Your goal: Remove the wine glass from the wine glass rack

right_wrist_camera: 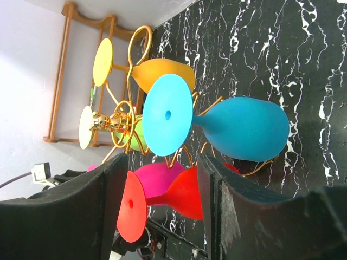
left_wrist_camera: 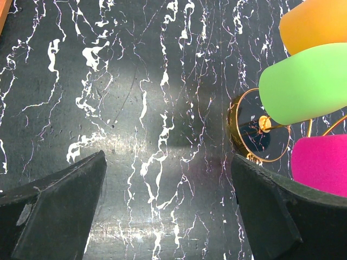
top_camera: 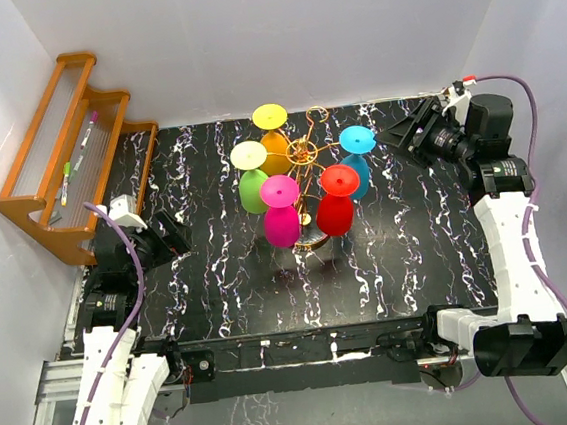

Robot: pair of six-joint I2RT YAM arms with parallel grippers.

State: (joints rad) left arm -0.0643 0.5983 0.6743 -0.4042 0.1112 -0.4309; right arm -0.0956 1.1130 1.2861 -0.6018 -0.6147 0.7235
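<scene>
Approaching: right claw (right_wrist_camera: 162, 184) part spread, empty, facing the blue glass (right_wrist_camera: 244, 130); left claw (left_wrist_camera: 168, 195) wide apart. Next I straddle the stem (right_wrist_camera: 197, 120).

Gold wine glass rack (top_camera: 303, 152); blue wine glass (top_camera: 357, 142); black white-veined table (top_camera: 230, 278).

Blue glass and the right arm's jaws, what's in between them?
Nothing but bare black table, as the top view shows. The blue glass hangs just ahead of the open jaws.
</scene>
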